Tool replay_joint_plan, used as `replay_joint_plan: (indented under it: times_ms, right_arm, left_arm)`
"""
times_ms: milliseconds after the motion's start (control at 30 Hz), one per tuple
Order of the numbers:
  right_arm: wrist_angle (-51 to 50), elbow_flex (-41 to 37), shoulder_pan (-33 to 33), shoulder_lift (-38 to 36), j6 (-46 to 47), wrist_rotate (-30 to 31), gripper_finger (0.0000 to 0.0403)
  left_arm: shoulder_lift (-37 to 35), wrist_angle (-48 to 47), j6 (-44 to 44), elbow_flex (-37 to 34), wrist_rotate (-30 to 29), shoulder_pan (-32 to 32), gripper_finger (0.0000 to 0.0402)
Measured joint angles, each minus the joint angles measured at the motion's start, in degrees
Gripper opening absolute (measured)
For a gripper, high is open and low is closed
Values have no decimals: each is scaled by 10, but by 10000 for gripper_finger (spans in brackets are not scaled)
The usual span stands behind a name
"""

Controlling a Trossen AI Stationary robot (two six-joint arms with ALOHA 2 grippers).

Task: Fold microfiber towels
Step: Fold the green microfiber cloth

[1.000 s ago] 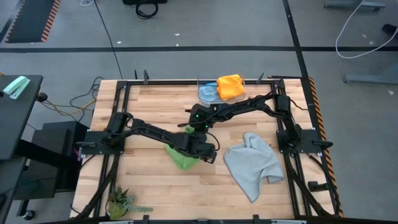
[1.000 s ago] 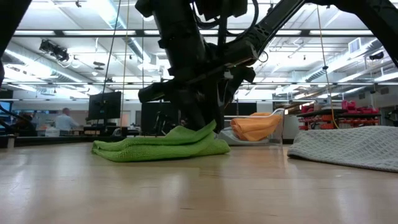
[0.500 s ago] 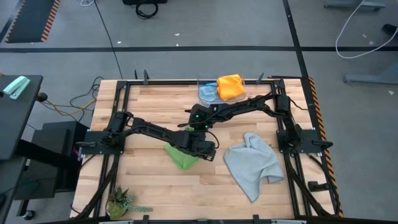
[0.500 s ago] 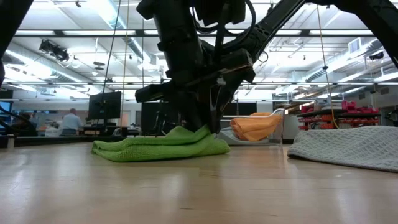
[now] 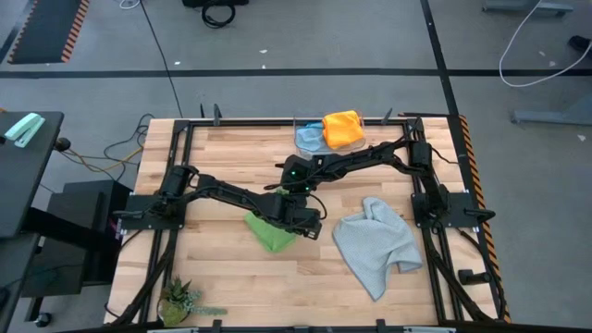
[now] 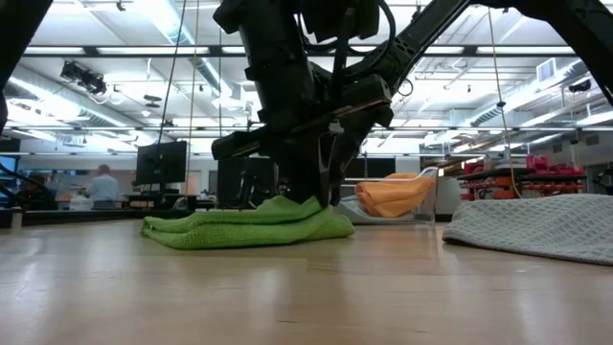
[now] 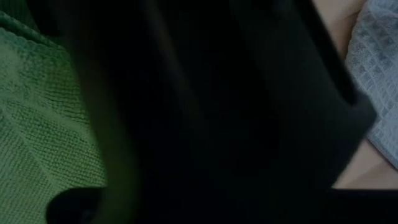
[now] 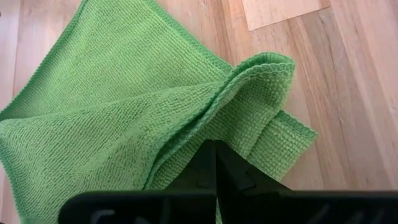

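Note:
The bright green towel [image 5: 268,236] lies loosely folded on the middle of the table, flat in the low view [image 6: 239,228] with one end raised. My left gripper [image 6: 321,187] stands over that raised end and is shut on it. My right gripper [image 8: 216,152] comes in from the far right and is shut at the towel's far part. A light grey towel [image 5: 375,245] lies crumpled to the right. The yellow-orange towel [image 5: 343,128] and the light blue one [image 5: 310,137] sit in a clear bin at the far edge. My left gripper pinches the raised right-hand end of the green towel [image 6: 308,203] between its two fingers, coming steeply from above. Several layers seem gathered there. The rest of the towel lies slack on the table. Its own wrist view is too dark to show the contact. My right gripper has its shut fingertips on a folded ridge of the green towel [image 8: 205,134], slanting down from the far right. Creases in the cloth run into the tips, which hide how much cloth is between them. The towel lies on the table around them.
The clear bin [image 5: 298,125] stands at the far edge, right of centre. A small potted plant [image 5: 180,298] sits at the near left corner. Bare wood shows along the near edge and on the left half of the table.
My left gripper has shut: in the low view its two fingers, standing apart over the towel's raised end a second ago, have come together on it. The hand itself has stayed in place, and the towel has kept its shape and spot.

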Motion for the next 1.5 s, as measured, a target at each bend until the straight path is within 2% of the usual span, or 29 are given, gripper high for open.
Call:
replay_joint_plan:
  times_ms: [100,567,933,1200,1400,1500]
  right_arm:
    - [1,0,0,0,4,0,0]
    - [2,0,0,-2,15,-2,0]
    - [-4,0,0,-2,17,0,0]
    - [-3,-1,0,-2,17,0,0]
    - [-3,-1,0,-2,17,0,0]
    - [-4,-1,0,-1,17,0,0]
  left_arm:
    - [-1,-7,-1,0,-6,-2,8]
    - [-53,-134,-86,-1,-68,-38,4]
    - [-76,-247,-143,0,-74,-54,4]
    - [-93,-370,-192,0,-86,-59,7]
    - [-92,-382,-196,-12,-85,-59,18]
    - [-92,-382,-200,-22,-66,-59,13]
